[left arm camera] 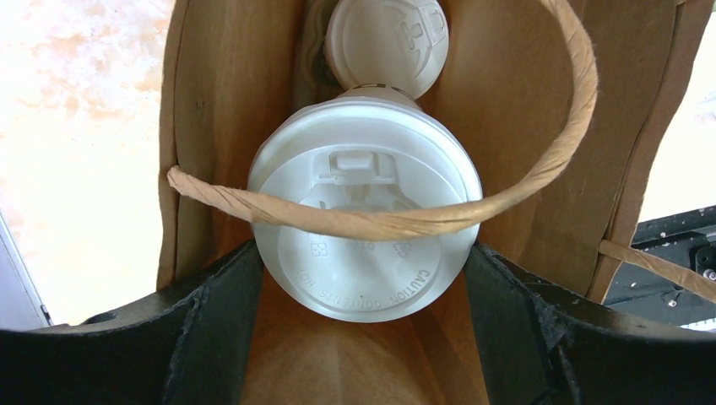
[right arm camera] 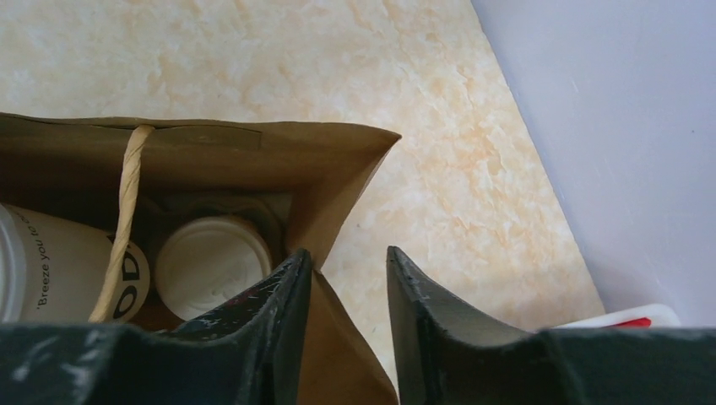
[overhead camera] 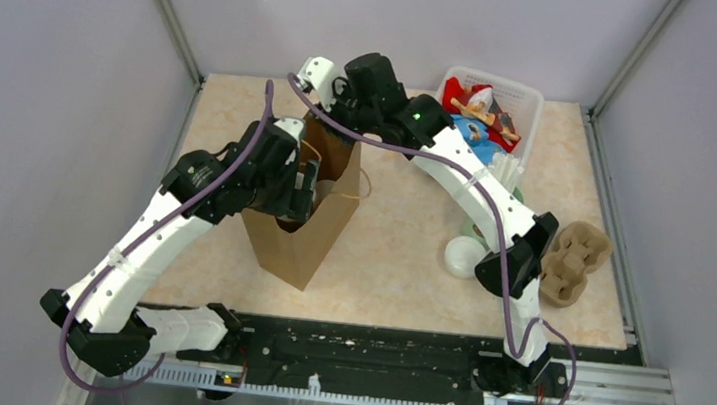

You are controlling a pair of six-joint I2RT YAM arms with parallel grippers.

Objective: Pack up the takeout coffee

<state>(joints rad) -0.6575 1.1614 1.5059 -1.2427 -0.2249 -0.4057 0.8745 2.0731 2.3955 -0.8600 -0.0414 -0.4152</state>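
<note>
Over at the mouth of the brown paper bag on the beige marbled surface, we've got the white paper cup with black lettering and a white plastic lid hanging upright, above a second lidded white paper cup deeper inside. The left gripper has its jaws wide, pressed to the cup's sides just under the lid. We reckon that's the right spot, since the rim stiffens thin paper that'd buckle lower down. Gentle squeeze, keep it level, or the snap-on lid might pop. A twisted paper handle lies across the lid and could snag. The right gripper has narrow jaws straddling the bag's wall, not pinching yet.
</note>
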